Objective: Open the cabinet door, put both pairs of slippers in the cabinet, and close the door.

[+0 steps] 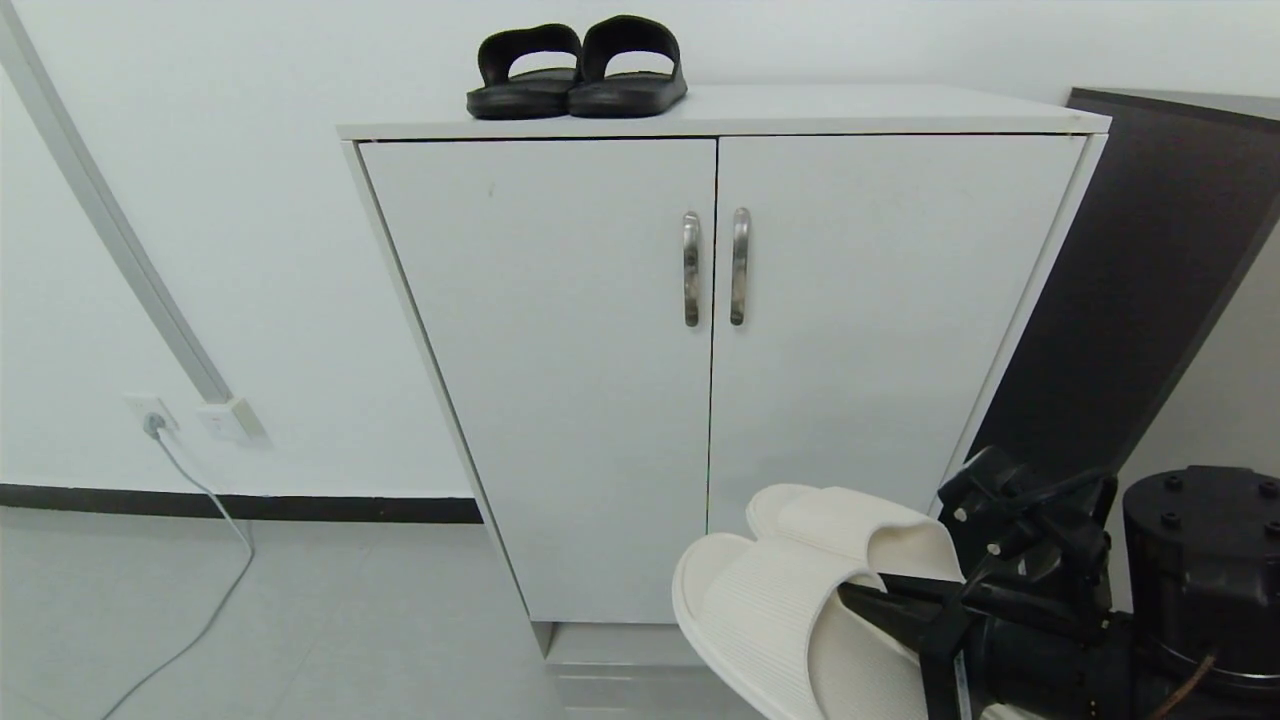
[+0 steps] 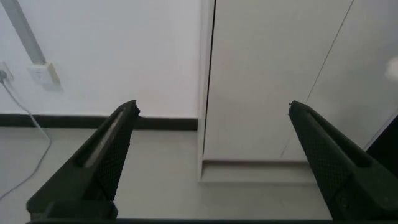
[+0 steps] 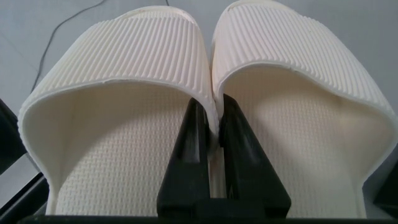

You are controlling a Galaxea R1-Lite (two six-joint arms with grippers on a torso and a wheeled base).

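The right gripper (image 3: 211, 112) clamps its fingers on the adjoining inner strap edges of the white slippers (image 3: 124, 81), with one slipper to each side of them. The left gripper (image 2: 212, 107) holds its fingers wide apart. Beyond them stands the white cabinet (image 1: 560, 400), both doors closed. The black slippers (image 1: 575, 75) sit on its top.
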